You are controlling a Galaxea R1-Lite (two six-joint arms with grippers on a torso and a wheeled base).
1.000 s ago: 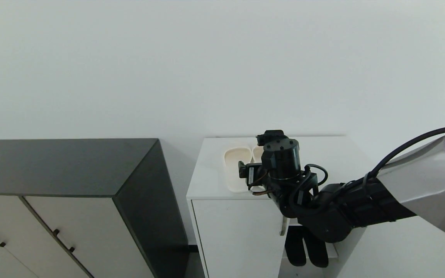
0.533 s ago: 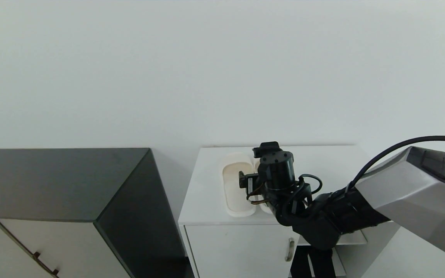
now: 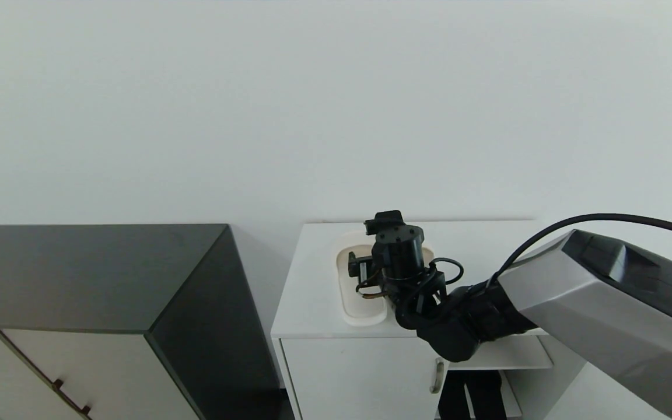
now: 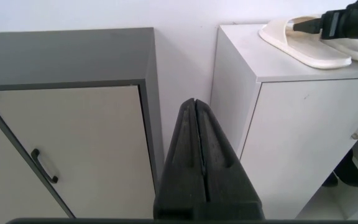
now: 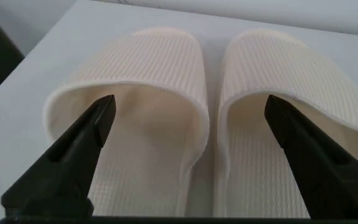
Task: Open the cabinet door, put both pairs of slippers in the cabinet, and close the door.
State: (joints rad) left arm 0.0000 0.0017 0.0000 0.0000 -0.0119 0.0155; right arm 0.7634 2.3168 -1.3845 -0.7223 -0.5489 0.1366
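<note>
Cream slippers point(image 5: 191, 93) atop white cabinet point(image 5: 61, 37), right end effector point(image 5: 188, 106) spread wide just above both, holding nothing.

No writing, label, number or sign can be read in any of the views. The cream slippers point(image 5: 138, 62), the white cabinet point(image 3: 312, 280) they lie on and the dark-topped sideboard point(image 3: 79, 268) at the left of the head view all show plain, unmarked faces.
</note>
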